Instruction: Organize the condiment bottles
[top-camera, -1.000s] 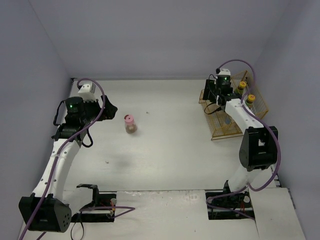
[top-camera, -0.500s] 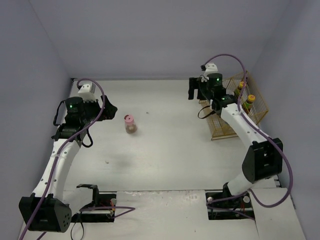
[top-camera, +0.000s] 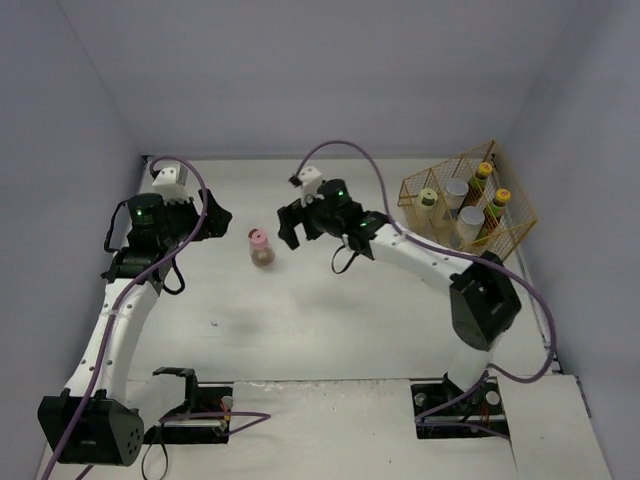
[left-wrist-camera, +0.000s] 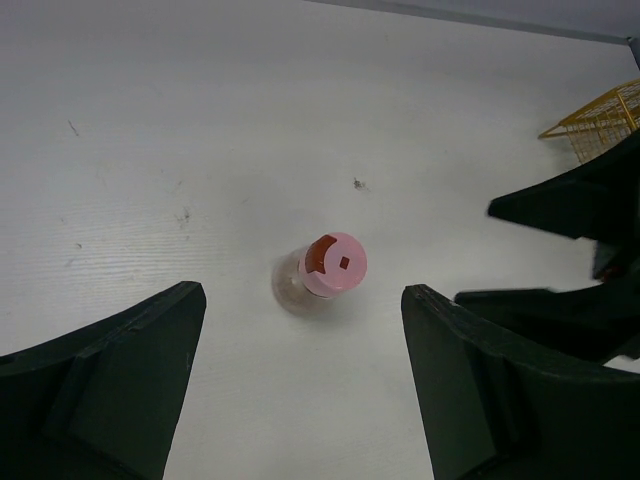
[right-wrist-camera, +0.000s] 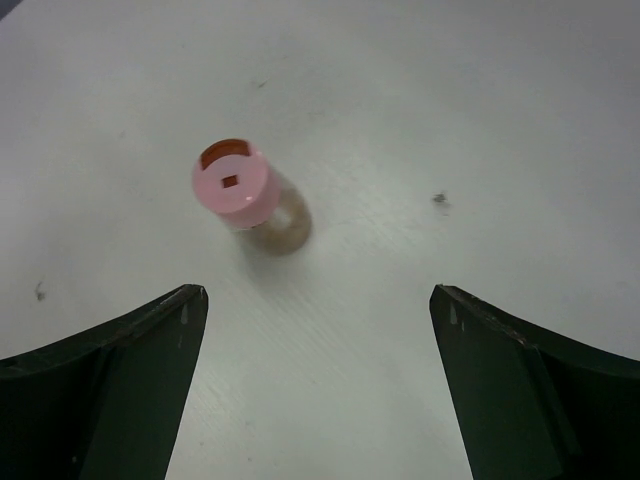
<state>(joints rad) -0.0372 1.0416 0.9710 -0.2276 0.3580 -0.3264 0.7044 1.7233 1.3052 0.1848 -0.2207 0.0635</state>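
A pink-lidded brown jar (top-camera: 260, 248) stands upright on the white table, left of centre. My left gripper (top-camera: 214, 221) hovers open just to its left, and the jar (left-wrist-camera: 330, 268) shows ahead of the left gripper (left-wrist-camera: 302, 320). My right gripper (top-camera: 291, 226) is open too, just right of the jar and apart from it. Through the right wrist camera the jar (right-wrist-camera: 232, 185) lies ahead and left of the right gripper (right-wrist-camera: 318, 295). Five other condiment bottles stand in the basket: a pale-lidded jar (top-camera: 428, 200), two silver-lidded jars (top-camera: 456, 190) (top-camera: 470, 218) and two yellow-capped sauce bottles (top-camera: 484, 172) (top-camera: 502, 198).
The gold wire basket (top-camera: 412, 188) sits at the back right by the wall; one corner of it (left-wrist-camera: 605, 120) shows in the left wrist view. The right gripper's dark fingers (left-wrist-camera: 575, 205) reach into that view from the right. Grey walls close in three sides.
The right arm swung left from the basket across the table to beside the pink-lidded jar, and its jaws spread wider. The left arm and the jar stayed put.
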